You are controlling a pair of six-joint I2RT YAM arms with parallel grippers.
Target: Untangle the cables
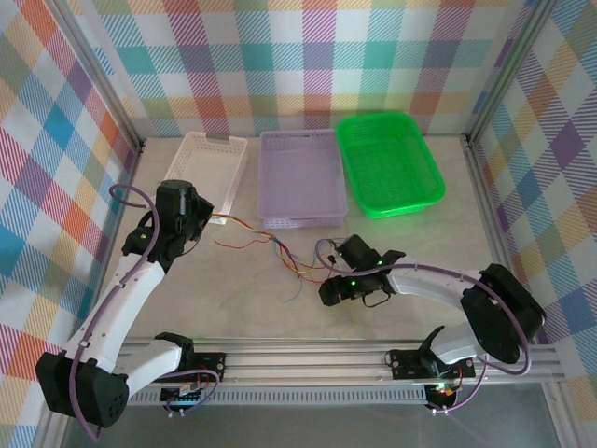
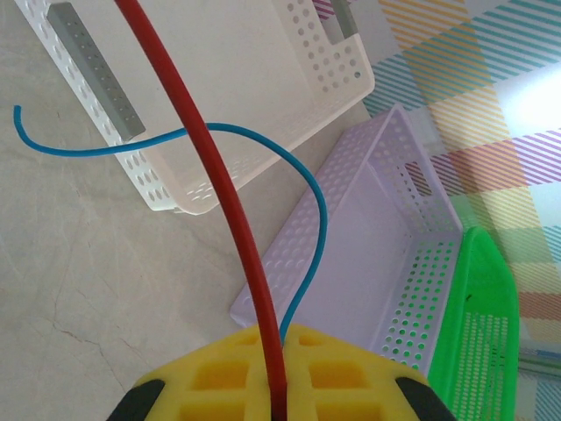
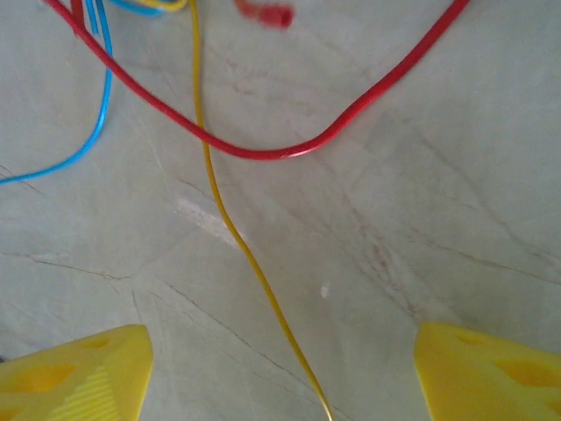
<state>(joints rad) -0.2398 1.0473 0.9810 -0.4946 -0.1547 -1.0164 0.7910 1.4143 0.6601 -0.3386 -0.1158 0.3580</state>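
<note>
so the cables lie in a loose knot in the middle of the table, just in front of the purple tray, between the two arms.

the left fingers are pressed together, pinching a red cable and a blue cable where the two enter the pads side by side. from that pinch the strands run rightward to the knot, lifted off the table.

the right fingers are spread wide and low over the table, holding nothing. a yellow cable runs straight up the gap between them. its long axis points away from the fingers, toward the knot, and further out it crosses a red loop. we judge this to be what the coming move turns on: the strand is already centred in the gap, so closing on it should take only that one. the right arm is the nearer one to this loose end, while the left holds the far side.

counting: two strands in the left pinch, one between the right fingers. near the knot we see red, yellow and blue, but we cannot tell how many. there are three trays: one white tray, one purple and one green tray.
</note>
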